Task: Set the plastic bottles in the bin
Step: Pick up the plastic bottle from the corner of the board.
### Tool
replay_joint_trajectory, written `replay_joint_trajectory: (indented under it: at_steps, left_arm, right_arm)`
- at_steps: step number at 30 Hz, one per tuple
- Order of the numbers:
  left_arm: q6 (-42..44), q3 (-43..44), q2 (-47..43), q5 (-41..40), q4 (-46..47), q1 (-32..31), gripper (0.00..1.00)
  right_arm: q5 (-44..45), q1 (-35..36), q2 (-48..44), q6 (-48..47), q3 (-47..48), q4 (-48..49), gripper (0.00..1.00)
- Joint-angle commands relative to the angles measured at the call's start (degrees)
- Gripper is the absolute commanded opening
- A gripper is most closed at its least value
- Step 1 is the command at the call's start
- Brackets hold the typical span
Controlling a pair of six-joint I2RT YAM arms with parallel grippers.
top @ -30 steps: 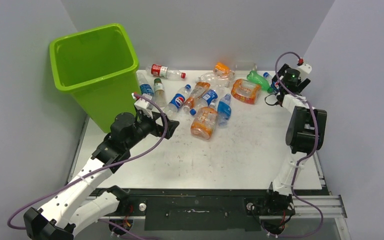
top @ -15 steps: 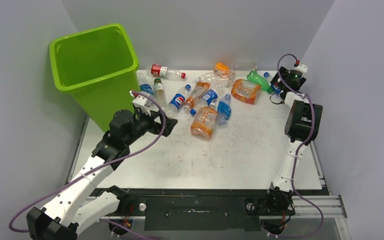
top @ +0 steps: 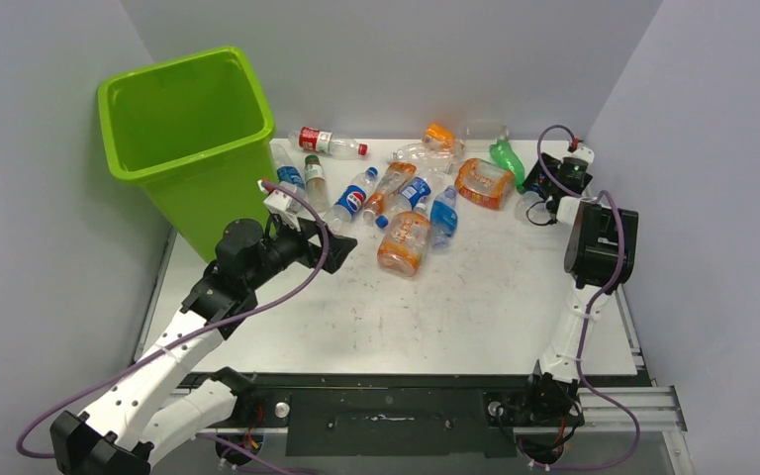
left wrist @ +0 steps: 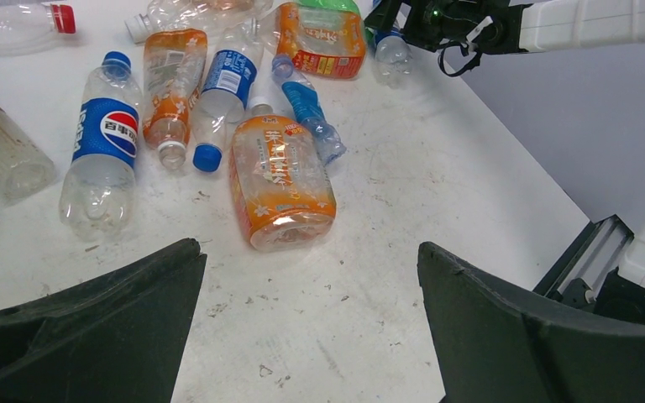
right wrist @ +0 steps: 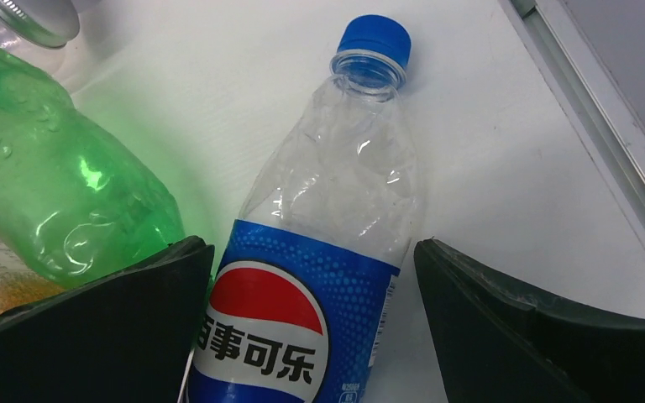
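Many bottles (top: 406,193) lay scattered on the table (top: 475,297), right of the bin (top: 188,148). Right gripper (right wrist: 312,252) stood spread astride a Pepsi bottle (right wrist: 340,185) beside a green bottle (right wrist: 59,176); left gripper (left wrist: 311,252) hung spread, empty, near an orange bottle (left wrist: 281,180).

The left arm (top: 173,341) reaches diagonally forward, with the left claw (left wrist: 309,252) spread wide. The right arm (top: 594,247) rises, then bends forward, with the right claw (right wrist: 311,248) angled downward, jaws wide apart.
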Motion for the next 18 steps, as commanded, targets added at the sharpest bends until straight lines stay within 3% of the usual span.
replay_joint_trajectory:
  at_steps: [1,4,11,18]
  left_arm:
    - [-0.1,0.6,-1.5,0.2,2.7,-1.0,0.98]
    - [0.2,0.6,-1.7,-0.5,2.4,-1.4,0.98]
    - [0.8,0.5,-2.6,-1.5,2.2,-1.8,0.98]
    - [1.0,-0.3,-3.7,-1.8,3.1,-1.9,0.98]
  right_arm:
    - [-0.5,-0.1,-4.5,0.5,-2.1,-1.8,0.97]
    - [-0.4,-0.3,-5.3,0.5,-3.4,-1.8,0.97]
    - [0.0,-0.3,-8.0,1.8,-5.0,-1.7,0.5]
    - [3.5,0.8,-17.9,7.1,-10.2,2.5,0.31]
